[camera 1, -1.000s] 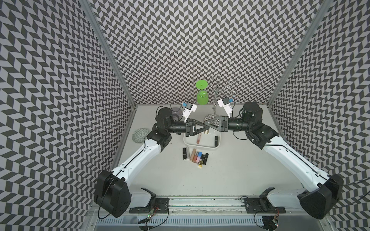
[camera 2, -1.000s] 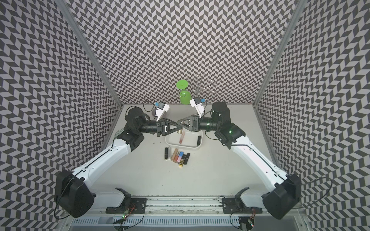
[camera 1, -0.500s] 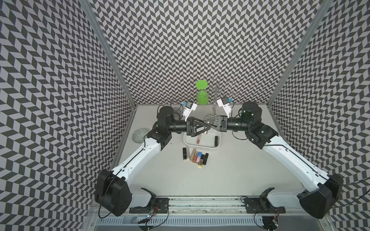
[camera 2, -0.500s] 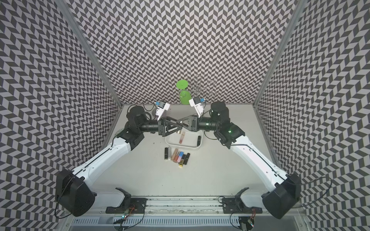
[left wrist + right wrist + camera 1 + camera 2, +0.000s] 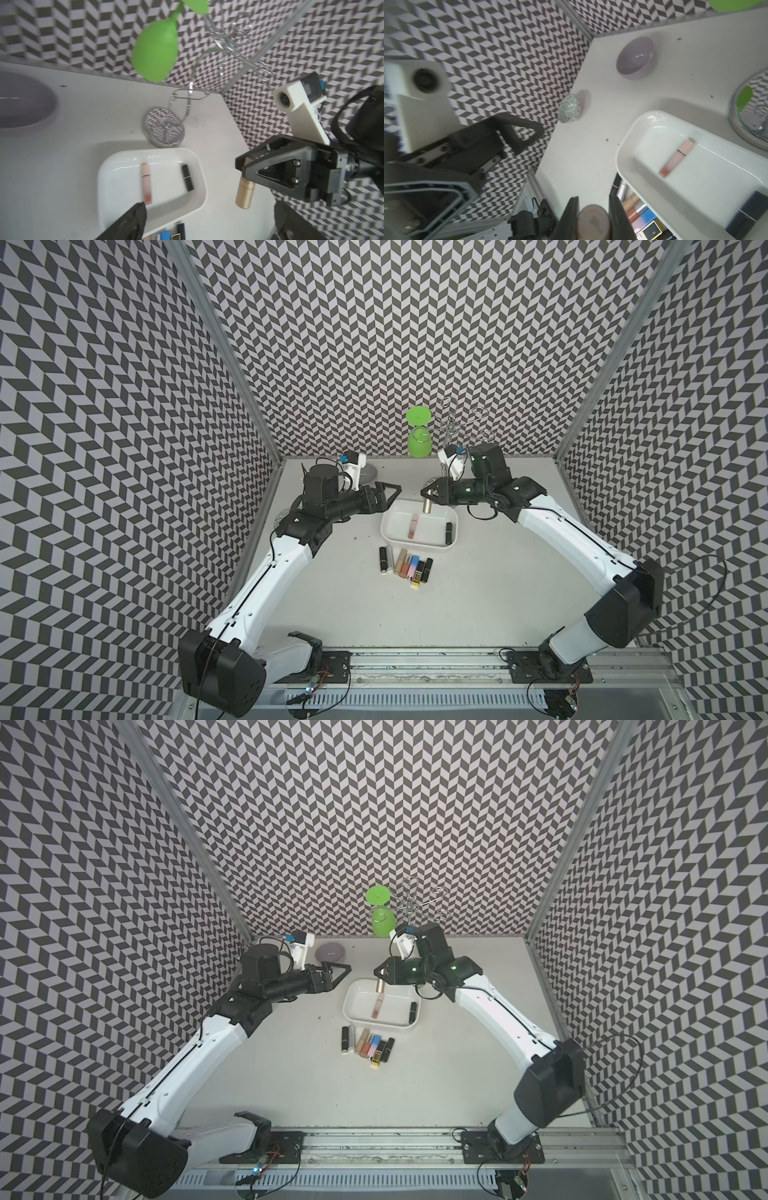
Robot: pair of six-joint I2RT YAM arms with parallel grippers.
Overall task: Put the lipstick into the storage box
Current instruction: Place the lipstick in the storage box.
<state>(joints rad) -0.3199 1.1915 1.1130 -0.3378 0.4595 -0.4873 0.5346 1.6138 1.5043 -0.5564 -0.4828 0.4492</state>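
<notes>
1. Black plastic, the left gripper hovers left of the storage box with its jaws spread wide and nothing between them. In the top right view it stays clear of the box's rim.
2. A grey bowl sits on the table beyond the box's far left corner, behind the left gripper.
3. The storage box is a white, glossy tray lying flat on the table between the two grippers.
4. Inside the box a pink gloss tube lies left of centre. A black lipstick lies against the box's right wall.
5. A row of tubes lies side by side on the table just in front of the box's near wall, outside it.
6. The gold lipstick hangs upright over the box's far rim, above the tray and not resting in it.
7. The right gripper reaches in from the box's right, jaws clamped on the top end of the gold lipstick. The right wrist view shows the tube's round end pinched between the two fingers.
</notes>
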